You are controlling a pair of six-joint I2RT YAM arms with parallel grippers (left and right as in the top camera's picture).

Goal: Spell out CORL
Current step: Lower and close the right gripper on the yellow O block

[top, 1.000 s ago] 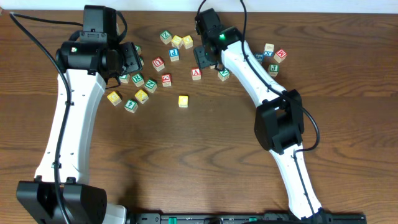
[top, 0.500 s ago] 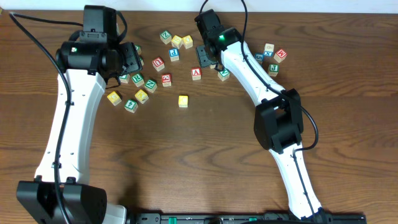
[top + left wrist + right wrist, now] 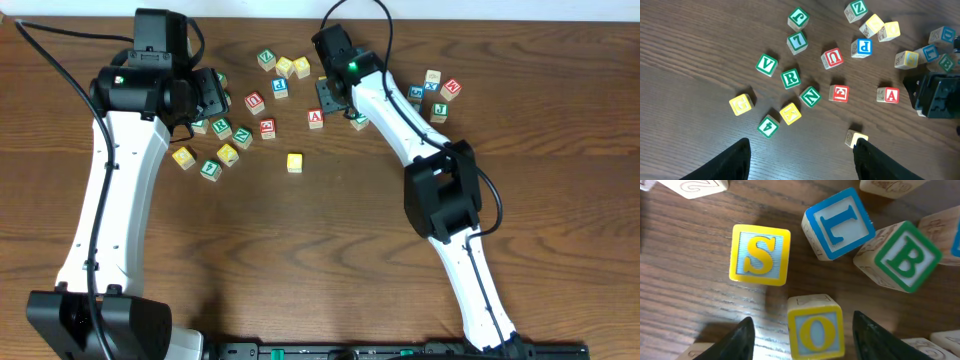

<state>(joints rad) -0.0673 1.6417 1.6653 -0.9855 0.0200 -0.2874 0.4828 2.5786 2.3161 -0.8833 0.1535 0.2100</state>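
left claw (image 3: 802, 141): you see both fingers set wide apart over the bare table (image 3: 320, 260); nothing is held.
green R cube (image 3: 790, 78): you find it on the table ahead of the left claw, R face up. It sits between the green V cube (image 3: 766, 64) and the green N cube (image 3: 810, 96), just beside both.
lone yellow-topped cube (image 3: 294, 162): it stands by itself between the two arms, apart from the scattered cubes. You cannot read its letter.
red A cube (image 3: 888, 95): in the left wrist view it lies just left of the black body of the right claw, A face up.
right claw (image 3: 802, 316): the fingers stand apart, one on each side of the yellow O cube (image 3: 815, 327). You see a gap on both sides, so nothing is gripped.
yellow O cube: it rests on the table between the right claw's fingers, O face up.
yellow S cube (image 3: 759, 255): it sits beyond the yellow O cube, off to the left in the right wrist view, near it but apart.
blue L cube (image 3: 839, 223): it sits beyond the yellow O cube, L face up and turned at an angle, just beside the green B cube (image 3: 902, 255).
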